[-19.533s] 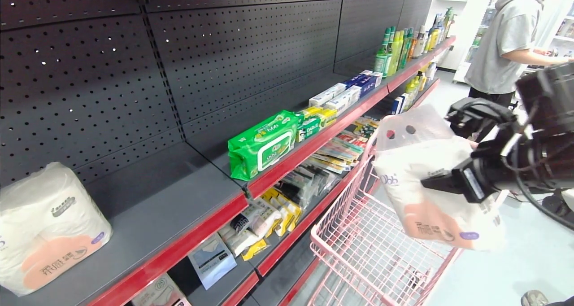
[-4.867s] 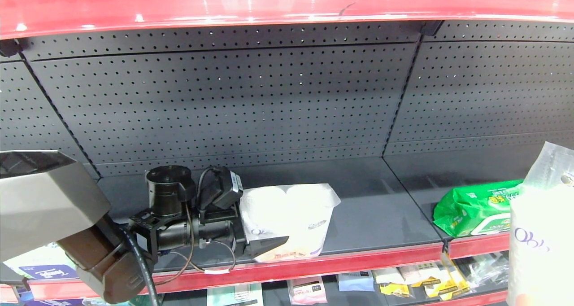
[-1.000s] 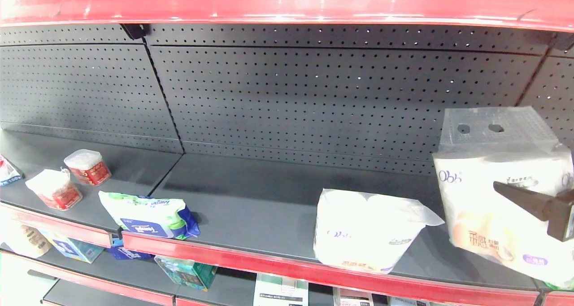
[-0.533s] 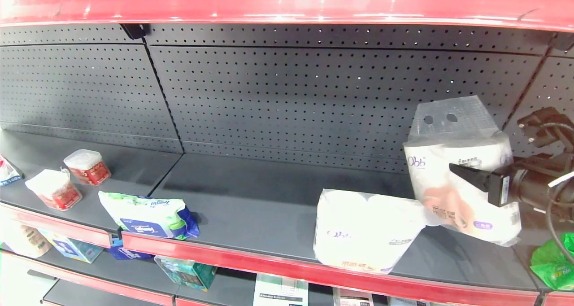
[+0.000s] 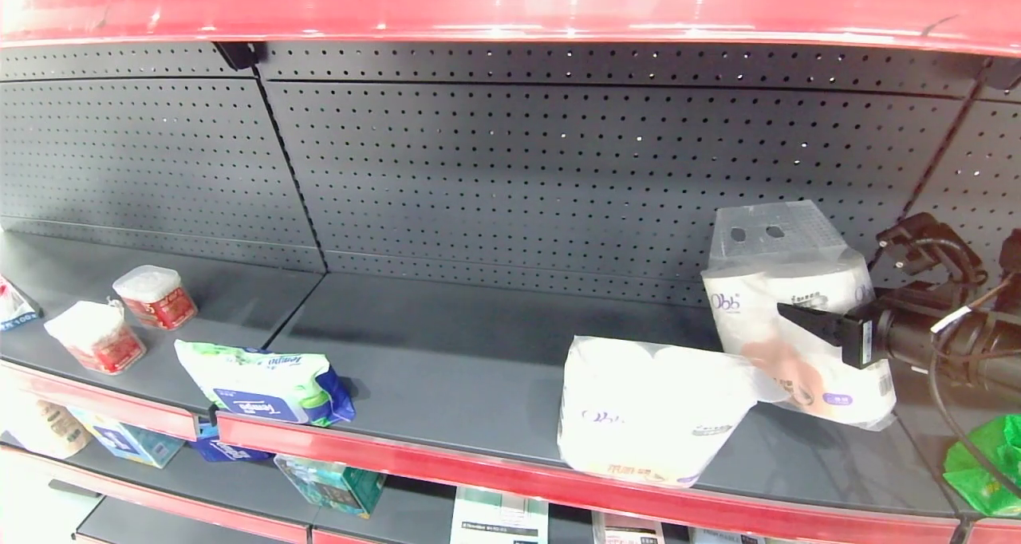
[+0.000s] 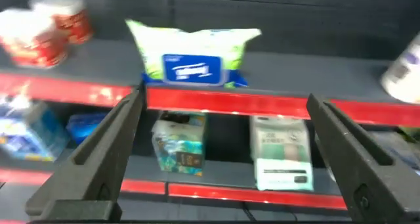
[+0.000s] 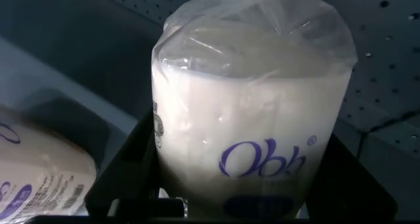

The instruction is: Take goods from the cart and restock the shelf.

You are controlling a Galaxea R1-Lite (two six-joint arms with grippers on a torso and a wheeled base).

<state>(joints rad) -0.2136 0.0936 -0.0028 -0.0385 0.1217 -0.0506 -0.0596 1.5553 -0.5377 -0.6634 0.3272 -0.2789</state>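
At the left end of the shelf [image 5: 447, 344] two small red-banded tubs [image 5: 155, 297] are seen, and beside them a pack of wipes [image 5: 263, 382] lies flat near the front edge. The left gripper [image 6: 224, 104] is held low in front of that pack, its fingers spread wide with nothing between them. Further right, the shelved roll pack [image 5: 650, 408] stands at the front edge. Just behind it and to its right, the held roll pack [image 5: 786, 277] is clamped from both sides by the right gripper [image 5: 798, 314]. Its long axis runs nearly upright but leaning, the perforated handle flap pointed up and leftward, the base down and rightward. Whether its lower corner touches the board cannot be told. Bare board lies directly beneath the fingers, so a short lowering and righting by the right arm, the nearer one, is judged to be called for. A green pack [image 5: 985, 452] lies at the far right.
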